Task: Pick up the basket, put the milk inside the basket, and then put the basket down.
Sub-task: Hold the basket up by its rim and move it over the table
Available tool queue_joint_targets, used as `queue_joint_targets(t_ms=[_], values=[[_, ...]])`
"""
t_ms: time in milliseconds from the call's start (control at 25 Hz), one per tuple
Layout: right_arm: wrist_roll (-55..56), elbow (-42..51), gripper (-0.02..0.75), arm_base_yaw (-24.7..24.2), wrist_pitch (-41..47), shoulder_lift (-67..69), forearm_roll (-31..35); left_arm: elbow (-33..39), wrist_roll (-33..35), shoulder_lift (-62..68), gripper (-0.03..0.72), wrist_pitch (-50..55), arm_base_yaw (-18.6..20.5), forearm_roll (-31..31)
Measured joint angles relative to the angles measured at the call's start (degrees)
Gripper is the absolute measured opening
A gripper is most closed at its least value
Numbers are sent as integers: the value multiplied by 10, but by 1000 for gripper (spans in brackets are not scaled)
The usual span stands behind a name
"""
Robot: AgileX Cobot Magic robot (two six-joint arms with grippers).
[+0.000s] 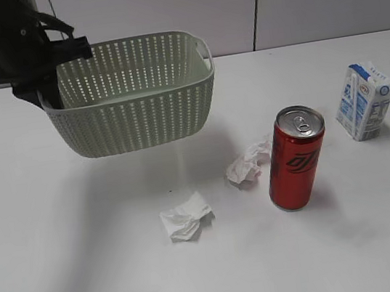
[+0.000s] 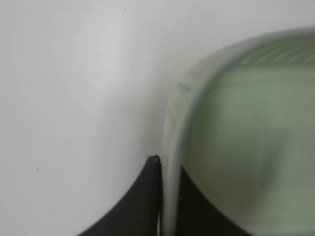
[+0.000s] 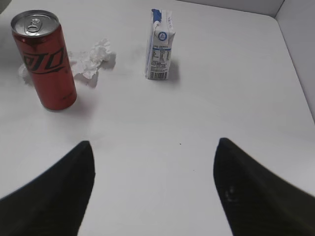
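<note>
Basket (image 1: 136, 96), at far left, hangs clear of the surface (image 1: 90, 279), tilted, its shadow below; the left pincer (image 1: 43, 84) is pinching the rim at the left end, one finger (image 2: 147, 191) outside the wall and the other inside, which appears to leave the mouth free for loading. Two crumpled tissues (image 1: 186, 219) lie in the middle of the surface, the second just beside a red can (image 1: 296, 158) that stands upright. Milk (image 1: 364, 101) stands upright at far right, well apart from the basket and near the can. The right pincer (image 3: 152, 187), spread wide and empty, hovers facing the milk, probably lined up to grasp it next.
</note>
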Motion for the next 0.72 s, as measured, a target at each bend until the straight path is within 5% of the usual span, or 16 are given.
queue_joint_targets(t_ms=[240,720], values=[[0,0,590,0,0,0,0,72,-2,-72,-1,12,-41,3],[0,0,590,0,-1,0,0,320,-121,-241,-1,-99,-151,51]])
